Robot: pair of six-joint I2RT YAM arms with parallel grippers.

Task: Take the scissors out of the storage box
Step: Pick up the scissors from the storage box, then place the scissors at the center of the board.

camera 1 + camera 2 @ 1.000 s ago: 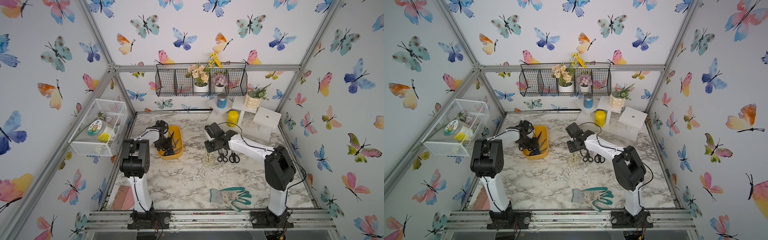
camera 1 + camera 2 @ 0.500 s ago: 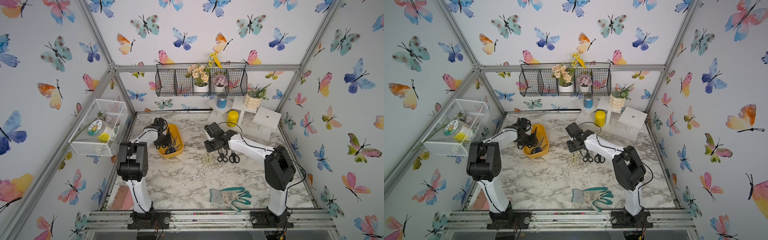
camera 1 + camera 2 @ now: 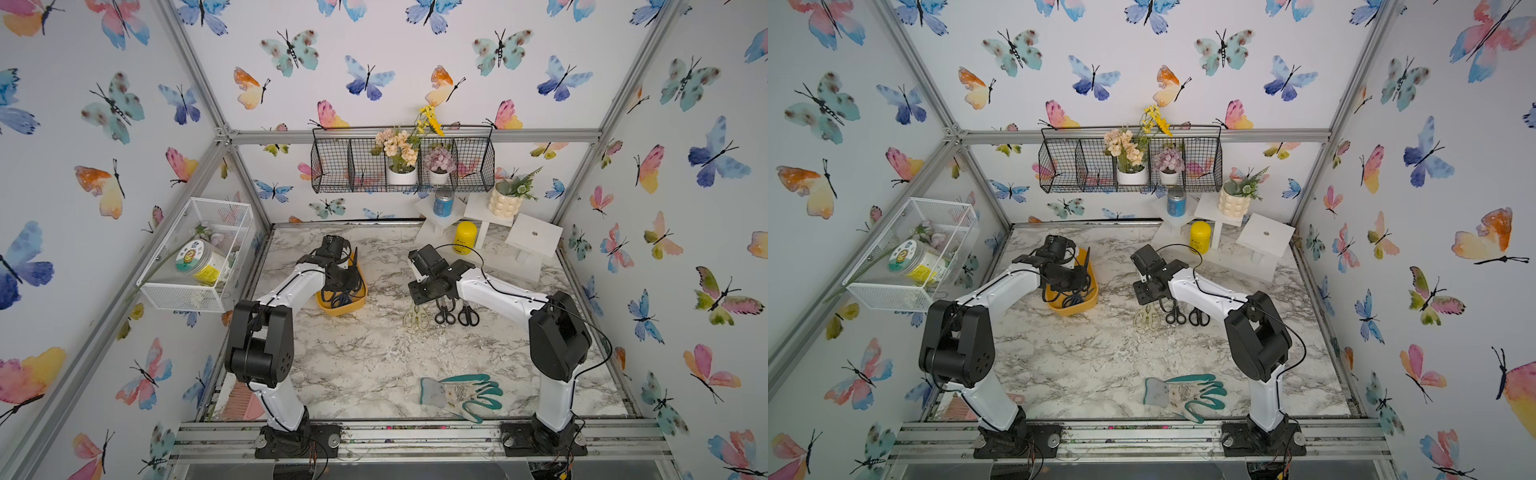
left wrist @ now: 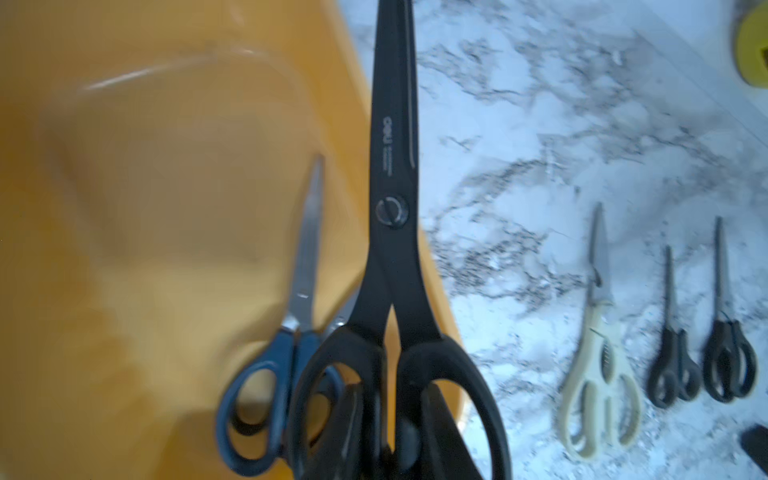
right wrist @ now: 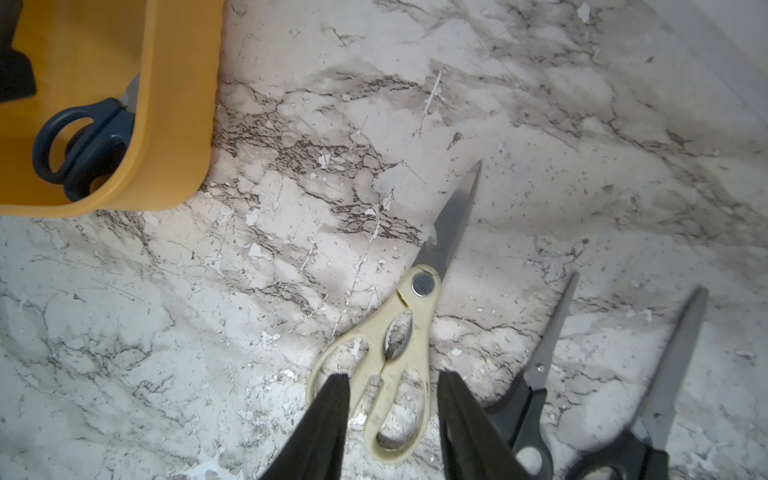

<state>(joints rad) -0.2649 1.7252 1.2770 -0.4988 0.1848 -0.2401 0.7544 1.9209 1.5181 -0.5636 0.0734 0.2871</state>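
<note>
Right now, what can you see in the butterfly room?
Yellow-orange plastic storage tub: one, yellow-orange, on the marble table.
All-black large scissors: one, black, held over the tub.
Blue-handled steel scissors: one, blue, inside the tub.
Mostly covered scissors: one, steel, inside the tub.
Cream-handled kitchen shears: one, cream, on the table.
Black-handled steel scissors: two, black, beside the shears.
Teal gloves: one pair, teal, table front.
Black wire-grid basket: one, black, back wall.
White mesh basket: one, white, left wall.
Left end effector: one, black, shut on All-black large scissors.
Right end effector: one, black, open above shears.
</note>
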